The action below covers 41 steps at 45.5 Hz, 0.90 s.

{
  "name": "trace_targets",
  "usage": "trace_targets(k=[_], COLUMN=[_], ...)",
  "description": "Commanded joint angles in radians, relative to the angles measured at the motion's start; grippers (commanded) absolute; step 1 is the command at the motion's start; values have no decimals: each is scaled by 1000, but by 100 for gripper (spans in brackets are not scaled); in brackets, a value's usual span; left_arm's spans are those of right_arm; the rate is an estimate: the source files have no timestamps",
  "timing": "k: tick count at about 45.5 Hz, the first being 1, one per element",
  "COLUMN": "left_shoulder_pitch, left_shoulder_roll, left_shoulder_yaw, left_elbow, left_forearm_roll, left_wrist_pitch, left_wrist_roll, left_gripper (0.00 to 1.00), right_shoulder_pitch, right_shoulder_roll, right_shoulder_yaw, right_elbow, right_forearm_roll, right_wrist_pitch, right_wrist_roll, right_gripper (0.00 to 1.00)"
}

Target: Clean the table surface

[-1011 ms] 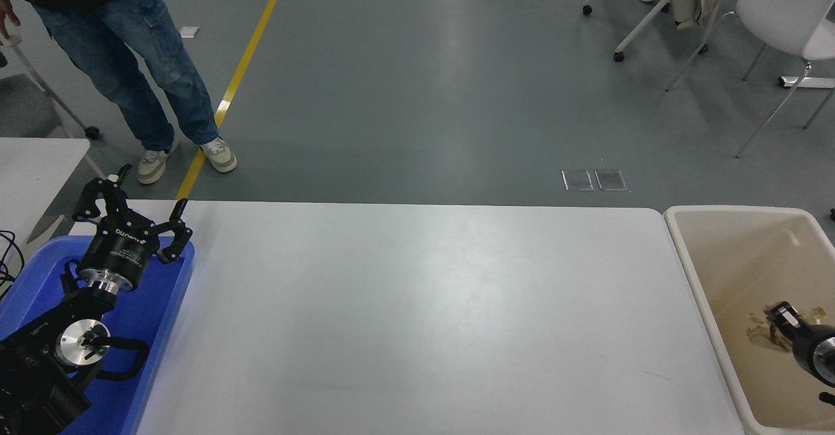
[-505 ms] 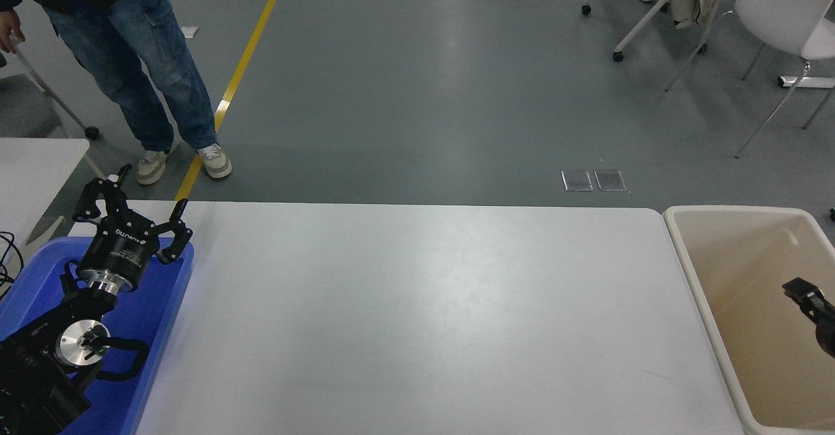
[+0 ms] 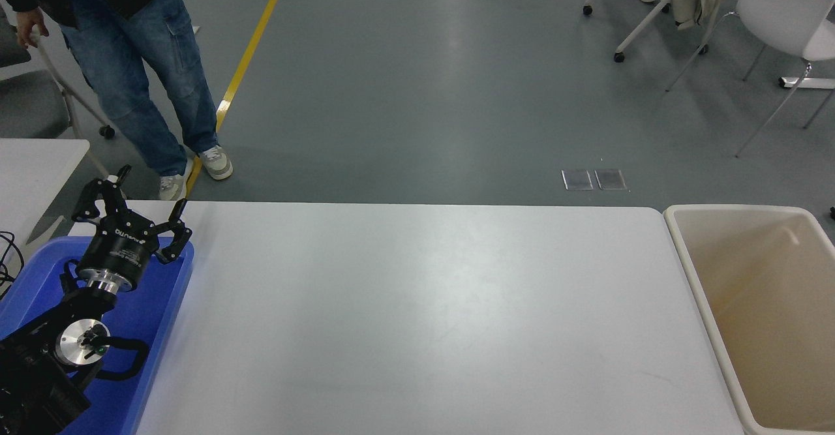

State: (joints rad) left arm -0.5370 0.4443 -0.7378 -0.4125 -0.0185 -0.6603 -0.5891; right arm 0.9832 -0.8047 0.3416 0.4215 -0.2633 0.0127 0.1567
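Observation:
The table surface [image 3: 417, 311] is a wide matte white top filling the middle of the head view, with nothing lying on it. My left gripper [image 3: 151, 195] is parked at the lower left, above a blue tray [image 3: 160, 298], its fingers spread open and holding nothing. My right arm and its gripper are out of view.
A beige bin [image 3: 711, 304] stands against the table's right end. The blue tray sits at the left end, with a smaller white table [image 3: 32, 167] behind it. A person in jeans [image 3: 140, 70] stands beyond the far left corner. Chairs stand at the far right.
My right gripper, seen inside the beige bin a second ago, has drawn back to the right and left the picture. The person has shifted their feet slightly. The left arm has not moved.

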Motion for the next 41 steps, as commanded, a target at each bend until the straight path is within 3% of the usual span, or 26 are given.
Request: trace_targets(k=[1, 13, 30, 41], left_shoulder_pitch=[0, 0, 0, 0], left_shoulder_roll=[-1, -1, 1, 1], left_shoulder_yaw=[0, 0, 0, 0], left_elbow=[0, 0, 0, 0], left_forearm_roll=[0, 0, 0, 0], left_wrist_pitch=[-1, -1, 1, 1], left_wrist_roll=[0, 0, 0, 0], left_gripper=[100, 100, 100, 100], right_shoulder_pitch=[49, 54, -24, -156], right_shoulder_roll=[-18, 73, 179, 257], right_shoulder_yaw=[252, 382, 422, 474], right_elbow=[101, 244, 379, 439], right_forearm_roll=[202, 314, 286, 236], right_wrist_pitch=[-20, -145, -125, -103], right_wrist_roll=[-2, 4, 20, 110], right_gripper=[98, 98, 98, 98])
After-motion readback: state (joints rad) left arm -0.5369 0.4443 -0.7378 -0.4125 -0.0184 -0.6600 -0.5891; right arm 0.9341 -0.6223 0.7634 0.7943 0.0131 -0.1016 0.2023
